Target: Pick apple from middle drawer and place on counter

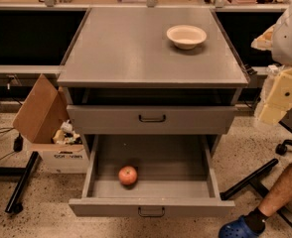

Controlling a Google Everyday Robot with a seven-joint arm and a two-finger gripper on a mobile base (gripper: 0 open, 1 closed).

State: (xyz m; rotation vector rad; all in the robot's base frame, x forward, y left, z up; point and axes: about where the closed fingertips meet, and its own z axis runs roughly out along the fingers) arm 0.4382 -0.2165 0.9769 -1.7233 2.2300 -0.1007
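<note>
Apple (128, 175) rests left of centre on the floor of the open middle drawer (151, 209) — stem direction unclear. Gripper (276, 102) hangs right of the counter (136, 48), its grip impossible to tell — cardboard box (56, 160) lettering unreadable.

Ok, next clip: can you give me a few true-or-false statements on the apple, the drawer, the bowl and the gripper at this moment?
1. The apple lies inside the open middle drawer. True.
2. The bowl sits in the drawer next to the apple. False: it stands on the counter.
3. The gripper is holding the apple. False: it hangs at the right edge of the view, right of the counter and apart from the apple.
4. A cardboard box stands on the floor left of the middle drawer. True.
</note>
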